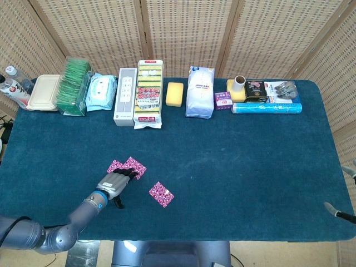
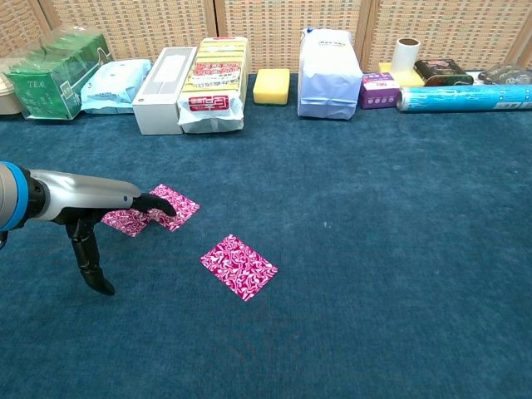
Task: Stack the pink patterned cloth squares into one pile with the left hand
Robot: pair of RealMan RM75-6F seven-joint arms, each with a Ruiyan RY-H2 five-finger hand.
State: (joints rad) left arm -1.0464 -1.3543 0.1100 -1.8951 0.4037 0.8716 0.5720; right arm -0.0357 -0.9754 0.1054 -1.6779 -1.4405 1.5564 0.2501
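Note:
Two pink patterned cloth squares lie overlapped at the table's left front: one (image 1: 115,166) (image 2: 125,221) to the left, the other (image 1: 134,166) (image 2: 178,205) partly across it to the right. My left hand (image 1: 114,182) (image 2: 100,199) reaches over them, fingers stretched flat, with its fingertips (image 2: 163,204) pressing on the right-hand square and the thumb hanging down apart. A third square (image 1: 161,194) (image 2: 238,266) lies alone, flat, a short way right of the hand. Only grey tips of my right hand (image 1: 338,211) show at the table's right edge.
Along the table's far edge stand a green tea box (image 2: 51,73), wipes (image 2: 116,85), a white box (image 2: 162,78), a sponge pack (image 2: 213,83), a yellow sponge (image 2: 272,86), a white bag (image 2: 329,73) and a blue roll (image 2: 464,98). Blue cloth (image 2: 374,249) covers the table.

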